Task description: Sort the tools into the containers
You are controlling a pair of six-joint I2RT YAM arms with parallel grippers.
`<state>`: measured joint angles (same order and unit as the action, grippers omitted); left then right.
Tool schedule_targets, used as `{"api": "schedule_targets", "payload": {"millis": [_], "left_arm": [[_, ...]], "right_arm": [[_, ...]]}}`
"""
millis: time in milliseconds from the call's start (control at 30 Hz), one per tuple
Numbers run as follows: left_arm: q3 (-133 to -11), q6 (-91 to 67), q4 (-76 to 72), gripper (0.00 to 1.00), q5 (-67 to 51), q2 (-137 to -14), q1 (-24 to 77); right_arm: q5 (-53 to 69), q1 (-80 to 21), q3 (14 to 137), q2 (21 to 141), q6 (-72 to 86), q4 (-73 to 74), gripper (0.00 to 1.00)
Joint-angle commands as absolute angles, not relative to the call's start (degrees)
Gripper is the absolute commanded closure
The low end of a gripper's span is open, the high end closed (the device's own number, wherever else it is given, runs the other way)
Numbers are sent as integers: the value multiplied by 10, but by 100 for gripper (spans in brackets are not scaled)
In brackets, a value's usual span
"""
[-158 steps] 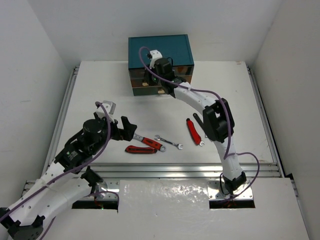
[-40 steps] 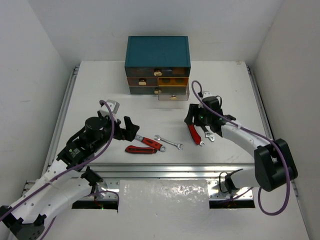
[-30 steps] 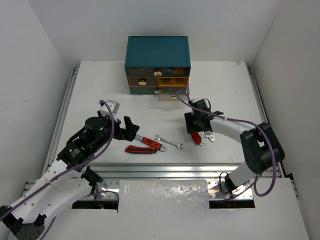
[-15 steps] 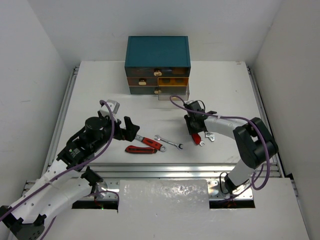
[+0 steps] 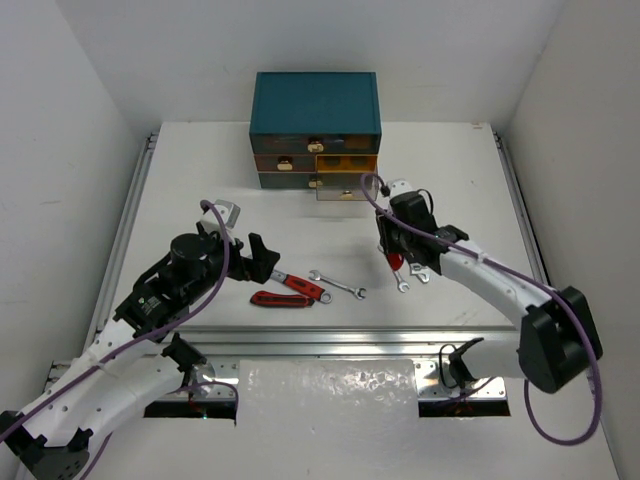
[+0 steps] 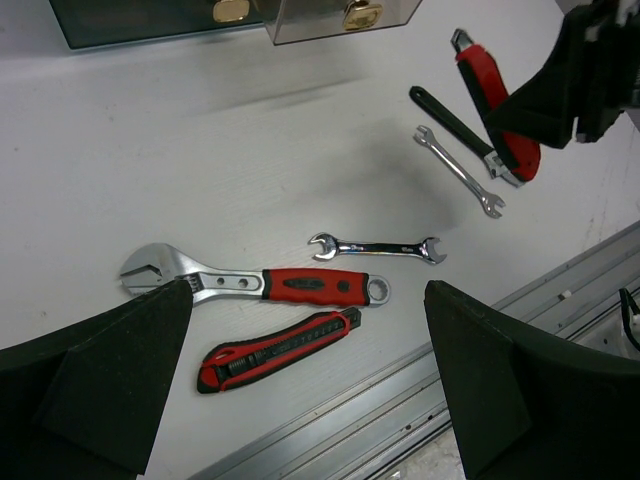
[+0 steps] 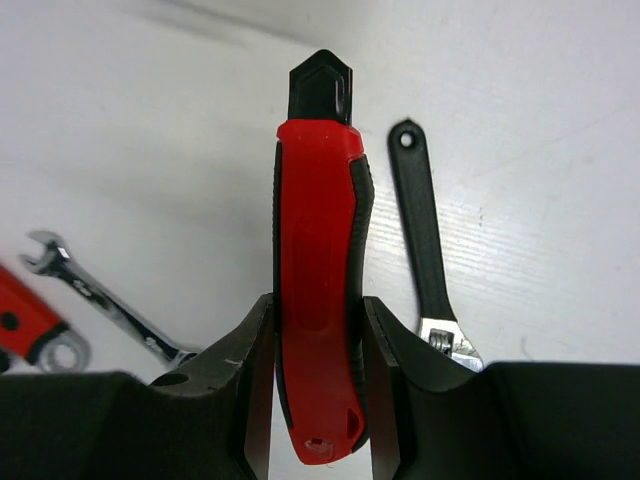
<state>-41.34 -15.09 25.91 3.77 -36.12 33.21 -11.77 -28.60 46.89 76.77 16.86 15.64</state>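
Now my right gripper (image 7: 317, 312) has clamped the red-handled knife (image 7: 312, 240) right of centre and seems to be raising it toward the open drawer (image 5: 347, 189) of the teal chest (image 5: 315, 100) at top middle, so one tool is on its way, while my left gripper (image 6: 308, 325) hangs wide over the wrench (image 6: 290, 285).

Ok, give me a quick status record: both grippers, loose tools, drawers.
Right gripper: shut on red-and-black-handled tool
Left gripper: open, near red-handled adjustable wrench
Loose on table: that wrench, red-and-black utility knife, silver double-ended spanner, black-handled wrench, small silver spanner
Teal chest: middle-right drawer pulled partly out
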Motion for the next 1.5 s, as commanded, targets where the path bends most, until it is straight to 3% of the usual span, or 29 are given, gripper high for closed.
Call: {"api": "schedule_targets", "payload": {"millis": [0, 200, 533, 733, 900, 1000, 1033, 1267, 1467], "left_arm": [[-415, -149, 233, 0, 34, -359, 325], [-416, -150, 235, 0, 37, -362, 324], [-414, -151, 235, 0, 40, -358, 325], [-414, -150, 234, 0, 34, -361, 325], [-414, -149, 234, 0, 33, -364, 325], [-414, -149, 233, 0, 33, -366, 325], [-414, -149, 233, 0, 33, -366, 325], [-415, -150, 234, 0, 36, -367, 325], [-417, -154, 238, 0, 55, -365, 325]], "right_arm": [[-110, -289, 488, 712, 171, 148, 82], [-70, -287, 582, 730, 81, 99, 82], [18, -255, 852, 934, -83, 76, 84], [67, -229, 927, 1036, -88, 54, 81], [71, -224, 942, 1071, -83, 66, 64], [60, -224, 907, 1056, -83, 41, 36], [52, -223, 896, 1052, -82, 34, 18], [67, -223, 843, 980, -23, 44, 13], [133, -272, 704, 875, 90, 73, 12]]}}
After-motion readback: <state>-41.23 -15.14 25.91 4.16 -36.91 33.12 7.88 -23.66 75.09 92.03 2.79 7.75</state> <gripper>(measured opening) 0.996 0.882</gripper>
